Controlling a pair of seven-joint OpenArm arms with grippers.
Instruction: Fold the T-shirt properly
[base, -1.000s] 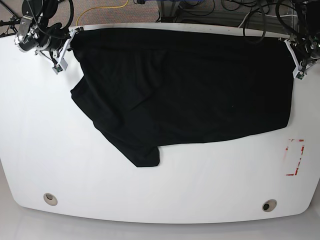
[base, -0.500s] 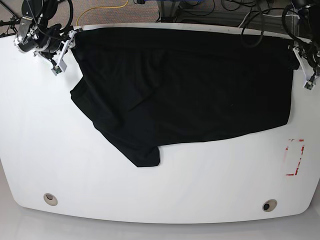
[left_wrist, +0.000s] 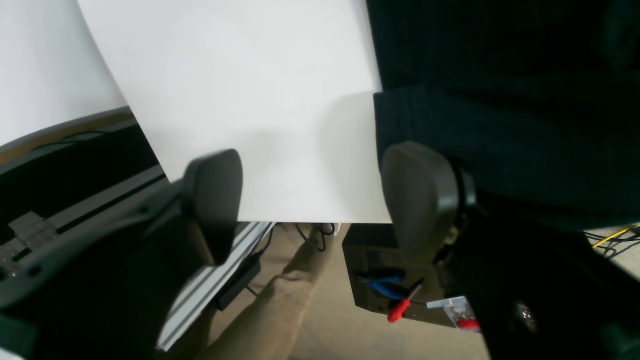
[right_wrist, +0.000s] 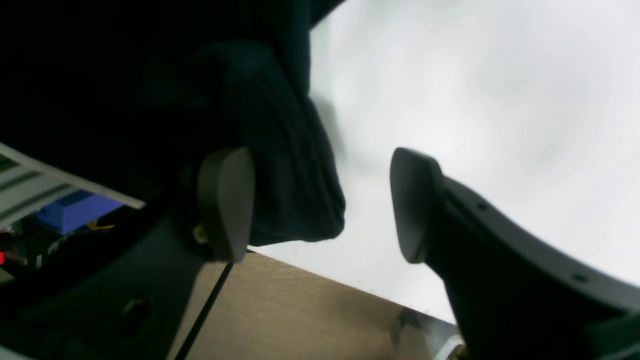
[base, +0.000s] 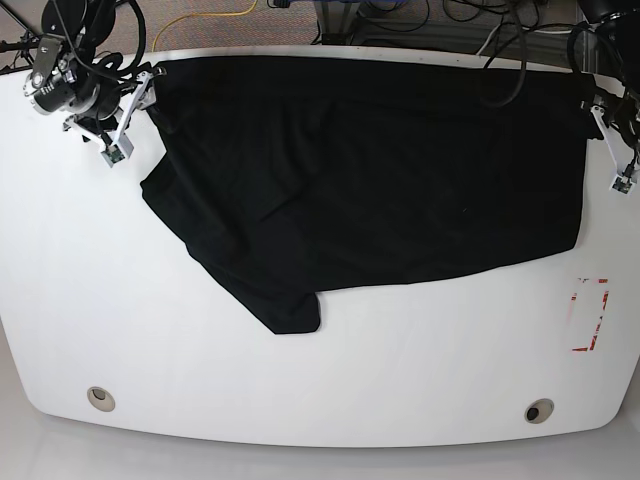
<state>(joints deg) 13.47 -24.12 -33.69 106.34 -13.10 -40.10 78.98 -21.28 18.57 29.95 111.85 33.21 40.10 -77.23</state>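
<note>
The black T-shirt lies spread over the far half of the white table, with one sleeve pointing toward the front. My right gripper is at the shirt's far left corner. In the right wrist view it is open, and the shirt corner hangs loose between the jaws beside one finger. My left gripper is just off the shirt's right edge. In the left wrist view it is open and empty over the bare table edge, with the shirt beside one finger.
A red marked rectangle is on the table's right side. Two round holes sit near the front edge. Cables run behind the far edge. Below the table edge are a black box and a red-handled tool.
My left gripper has moved off the shirt's far right corner, outward and toward the front. My right gripper has shifted slightly toward the front at the left corner. The shirt has not moved.
</note>
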